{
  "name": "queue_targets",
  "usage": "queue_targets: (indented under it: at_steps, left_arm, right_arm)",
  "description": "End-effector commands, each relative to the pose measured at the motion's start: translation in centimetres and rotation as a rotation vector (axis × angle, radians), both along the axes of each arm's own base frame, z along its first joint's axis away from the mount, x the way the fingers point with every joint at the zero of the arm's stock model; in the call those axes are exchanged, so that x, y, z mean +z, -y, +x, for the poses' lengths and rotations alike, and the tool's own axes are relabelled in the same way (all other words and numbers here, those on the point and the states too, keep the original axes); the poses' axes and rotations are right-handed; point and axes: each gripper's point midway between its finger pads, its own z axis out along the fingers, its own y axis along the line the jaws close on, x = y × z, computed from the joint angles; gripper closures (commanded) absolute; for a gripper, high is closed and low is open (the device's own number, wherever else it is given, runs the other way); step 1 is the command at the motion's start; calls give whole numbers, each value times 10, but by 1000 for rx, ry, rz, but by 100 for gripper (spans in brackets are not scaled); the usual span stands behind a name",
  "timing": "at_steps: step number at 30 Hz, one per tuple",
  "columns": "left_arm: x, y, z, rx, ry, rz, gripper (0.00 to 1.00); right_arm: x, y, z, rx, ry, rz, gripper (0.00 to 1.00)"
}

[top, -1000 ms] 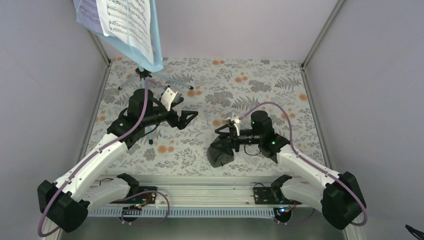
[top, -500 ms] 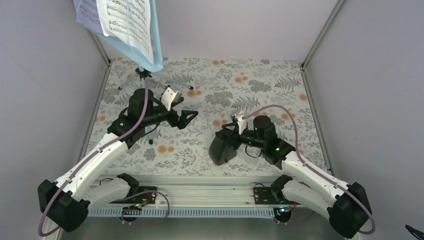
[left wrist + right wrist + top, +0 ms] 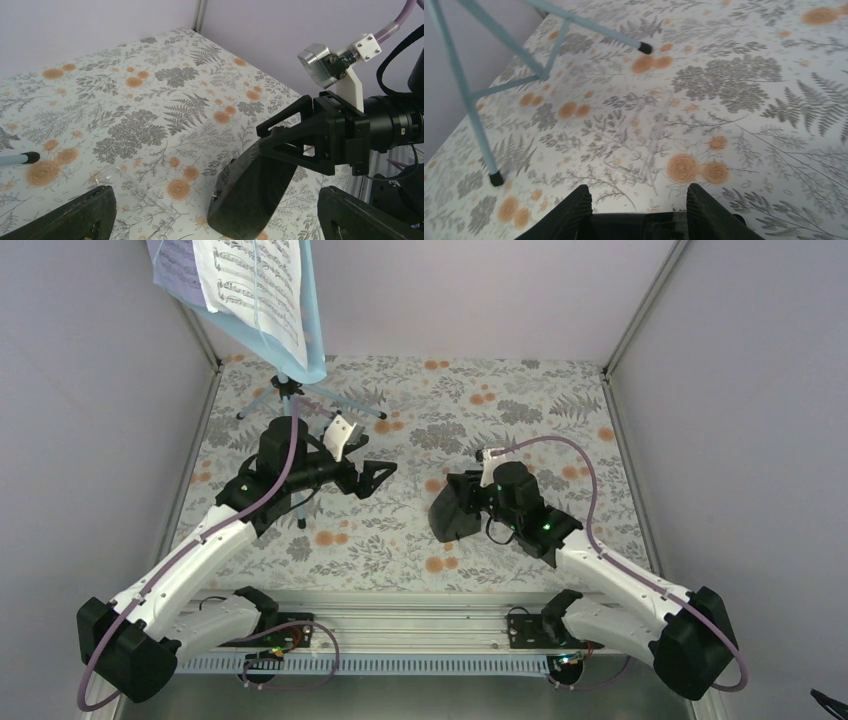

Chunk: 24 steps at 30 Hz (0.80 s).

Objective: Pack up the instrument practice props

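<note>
right gripper pinches the metronome; left gripper gapes wide.

Left gripper spread wide, arm extended; right gripper apparently clamped on metronome, wrist low.

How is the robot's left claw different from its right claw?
The left claw is open and holds nothing; the right claw is shut on the black metronome. The left claw hangs close to the legs of the blue music stand; the right claw is farther from them, nearer the middle of the table. Both claws are black with two fingers.
</note>
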Motion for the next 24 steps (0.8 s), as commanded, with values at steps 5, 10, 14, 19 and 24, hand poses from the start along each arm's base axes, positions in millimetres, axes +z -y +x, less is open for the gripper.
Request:
queue_targets:
  at_steps: [5, 10, 14, 19, 24]
  left_arm:
    - [-1, -1, 3, 6, -1, -2, 0]
    - [6, -5, 3, 28, 27, -8, 0]
    - [12, -11, 2, 55, 55, -15, 0]
    - [16, -16, 4, 87, 70, -15, 0]
    - [34, -38, 18, 232, 140, 32, 0]
  right_arm:
    - [24, 23, 20, -222, 18, 18, 41]
    - [66, 23, 19, -206, 67, 42, 6]
    - [104, 55, 21, -306, 135, 47, 0]
    - [97, 101, 36, -393, 89, 62, 0]
    - [15, 143, 55, -444, -88, 163, 1]
